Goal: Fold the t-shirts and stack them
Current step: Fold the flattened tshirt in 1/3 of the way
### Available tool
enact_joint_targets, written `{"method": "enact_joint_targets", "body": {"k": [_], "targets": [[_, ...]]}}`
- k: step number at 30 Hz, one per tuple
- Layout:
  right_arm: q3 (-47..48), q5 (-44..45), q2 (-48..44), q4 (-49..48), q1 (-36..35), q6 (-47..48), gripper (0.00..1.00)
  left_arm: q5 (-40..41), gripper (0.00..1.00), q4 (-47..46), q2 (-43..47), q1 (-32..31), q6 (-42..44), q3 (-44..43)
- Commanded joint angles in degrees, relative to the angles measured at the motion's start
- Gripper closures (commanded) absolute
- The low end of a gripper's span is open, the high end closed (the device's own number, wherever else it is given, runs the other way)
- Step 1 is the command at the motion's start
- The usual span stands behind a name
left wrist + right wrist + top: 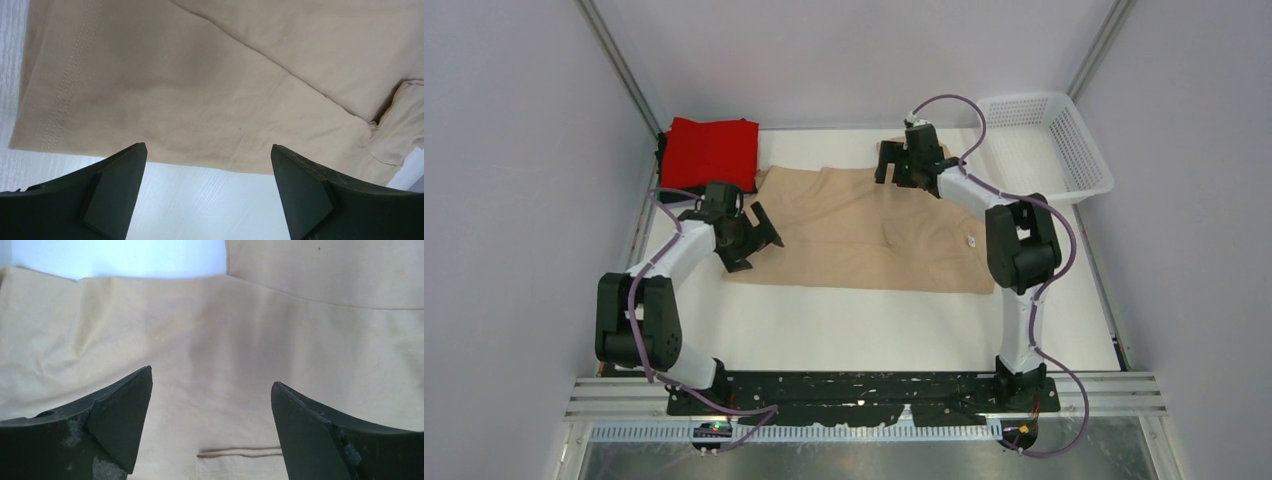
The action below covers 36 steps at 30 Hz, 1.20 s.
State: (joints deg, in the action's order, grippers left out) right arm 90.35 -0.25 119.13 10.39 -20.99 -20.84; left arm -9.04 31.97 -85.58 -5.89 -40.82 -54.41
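- The beige t-shirt (pixel 864 230) is spread flat, its near side already folded inward, on the middle of the tabletop (pixel 874 330), with shallow wrinkles across it.
- The cloth is judged thin, light and limp. It should drape and slide readily, and a pinch at a single point would let it sag and bunch.
- Hold is best taken at doubled edges. The stitched hem (pixel 60 95) offers firmer cloth, and two well-spaced pinches along one side should keep the fold straight.
- The left jaws are spread wide and grip nothing. They hover over the shirt's left near edge, with bare tabletop showing between them.
- The right jaws are likewise parted and empty, and are held above the shirt's far edge.
- The red t-shirt (pixel 714 150) lies folded at the far left corner, just beside the beige one, and is judged the base for the stack.
- Bare tabletop is left between the shirt's near edge and the arm bases, which gives room for folding.
- Walls close in on both sides, and the white mesh basket (pixel 1064 140) stands at the far right.
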Motion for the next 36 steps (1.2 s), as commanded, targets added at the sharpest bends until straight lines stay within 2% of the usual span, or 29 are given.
{"method": "enact_joint_targets", "body": {"k": [1, 4, 8, 10, 12, 16, 27, 32, 36], "targets": [[-4.07, 4.37, -7.97, 1.06, -0.46, 1.95, 0.04, -0.87, 0.0, -1.47, -1.76, 0.0, 0.8, -4.29], [-16.49, 6.45, -17.51, 2.26, -0.89, 0.83, 0.05, -1.43, 0.0, -2.8, -4.56, -0.61, 0.07, -6.45], [-29.91, 5.95, -24.59, 3.36, -1.59, -1.88, 0.04, -1.48, 0.01, -4.09, -9.85, -1.67, -0.29, -9.89], [-33.98, 5.74, -25.43, 3.84, -2.89, -3.27, 0.05, -0.12, 0.0, -4.9, -12.79, -2.07, -0.51, -11.41], [-35.66, 6.94, -24.99, 5.33, -4.69, -3.64, 0.05, -2.45, 0.0, -2.48, -16.4, -2.15, 0.37, -13.95], [-36.34, 11.09, -23.91, 10.46, -6.9, -5.05, 0.04, -2.56, 0.0, -1.04, -17.51, -3.57, 1.61, -12.9], [-49.74, 12.31, -34.8, 22.39, -7.9, -8.0, 0.05, -1.42, 0.0, -2.98, -6.64, -6.51, 0.14, 6.17], [-53.91, 7.94, -42.64, 26.86, -8.01, -8.29, 0.04, -0.27, 0.0, -4.43, 2.82, -10.34, -3.33, 17.09], [-54.97, 5.89, -45.96, 31.15, -8.91, -8.64, 0.05, 0.29, 0.0, -4.16, 8.98, -12.92, -6.66, 22.27]]}}
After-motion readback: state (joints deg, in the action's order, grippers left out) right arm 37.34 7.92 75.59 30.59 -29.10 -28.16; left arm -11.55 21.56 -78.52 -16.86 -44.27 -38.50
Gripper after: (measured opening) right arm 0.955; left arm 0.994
